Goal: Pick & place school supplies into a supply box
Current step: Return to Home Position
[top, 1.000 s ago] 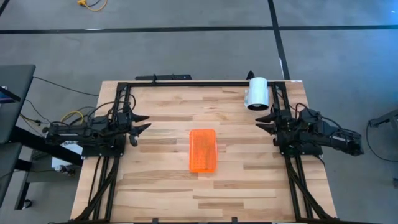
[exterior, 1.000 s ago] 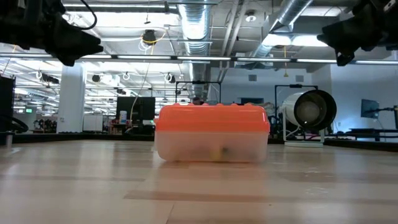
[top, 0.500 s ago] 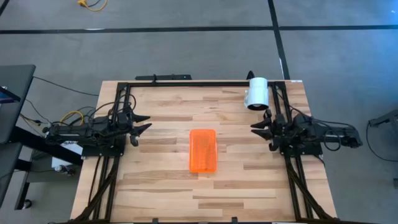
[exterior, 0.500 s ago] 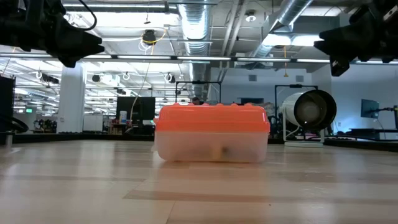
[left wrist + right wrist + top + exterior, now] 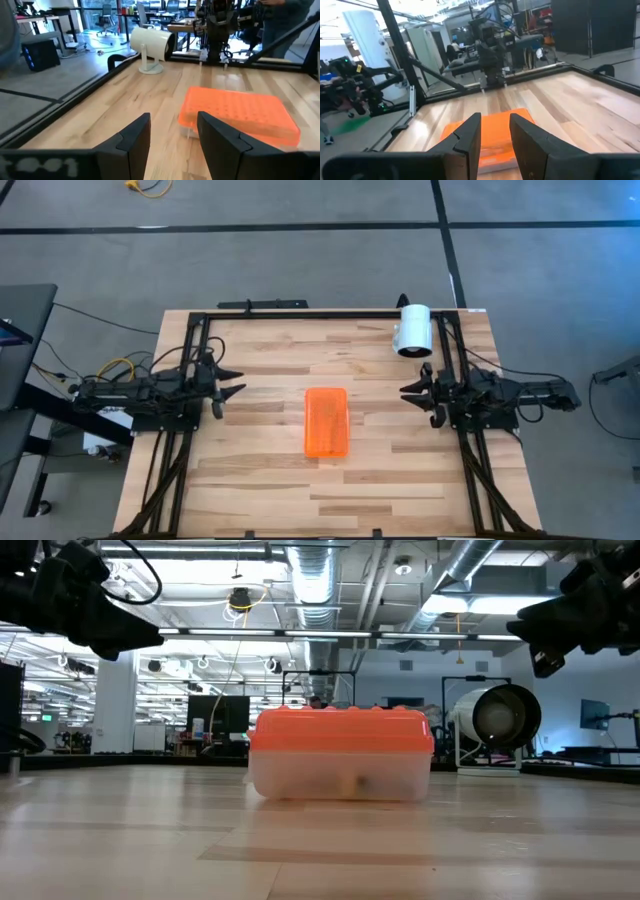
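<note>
Box (image 5: 326, 422): orange lid shut, lying at middle of table (image 5: 250, 480).
Left gripper (image 5: 238, 380): left side, clear of box, fingers parted, empty.
Right gripper (image 5: 410, 383): right side, fingers narrowly parted, empty.
White cylinder (image 5: 413, 330): far right corner.

- The left arm (image 5: 140, 393) is lying low and level off to the left of the supply box (image 5: 326, 422).
- The left gripper (image 5: 228, 380) is pointing toward the box, well apart from it, fingers spread.
- The right arm (image 5: 510, 395) is lying to the box's right.
- The right gripper (image 5: 412, 387) is facing the box, well apart from it, fingers slightly parted.
- Both grippers are hanging higher than the box's lid.
</note>
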Robot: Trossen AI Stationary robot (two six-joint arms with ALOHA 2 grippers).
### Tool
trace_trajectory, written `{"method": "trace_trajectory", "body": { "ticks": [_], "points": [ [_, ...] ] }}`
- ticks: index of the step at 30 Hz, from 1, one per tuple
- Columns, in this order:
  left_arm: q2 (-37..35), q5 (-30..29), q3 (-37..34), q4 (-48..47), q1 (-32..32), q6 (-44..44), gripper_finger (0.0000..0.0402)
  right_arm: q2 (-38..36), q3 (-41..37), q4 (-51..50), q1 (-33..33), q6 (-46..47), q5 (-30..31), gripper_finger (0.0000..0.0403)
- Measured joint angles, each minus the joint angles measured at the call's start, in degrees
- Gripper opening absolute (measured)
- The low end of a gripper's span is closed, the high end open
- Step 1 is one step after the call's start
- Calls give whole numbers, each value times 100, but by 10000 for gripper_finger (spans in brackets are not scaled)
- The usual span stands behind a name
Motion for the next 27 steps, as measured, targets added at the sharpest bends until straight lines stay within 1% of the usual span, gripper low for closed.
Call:
{"method": "trace_trajectory", "body": {
  "ticks": [3, 5, 9, 10, 11, 19, 27],
  "points": [
    [-2, 4, -7, -90, 0, 74, 153, 0, -1, 2, 1, -26, 2, 98],
    [-4, 145, -148, 121, 1, 190, 153, -2, -1, 0, 1, -29, 0, 98],
    [100, 1125, -612, 1323, -3, 478, 153, 0, -3, 4, 1, 9, 0, 98],
    [184, 1244, -722, 1624, -13, 489, 153, -1, -3, 4, 1, 36, 2, 98],
    [221, 1309, -745, 1658, -5, 501, 153, 0, -3, 2, 1, 41, 0, 98],
    [348, 1399, -748, 1661, -4, 514, 153, 0, -5, 0, -75, 289, 4, 98],
    [352, 1404, -752, 1659, -4, -55, 153, 0, -7, -2, -111, 358, 0, 98]
  ]
}}
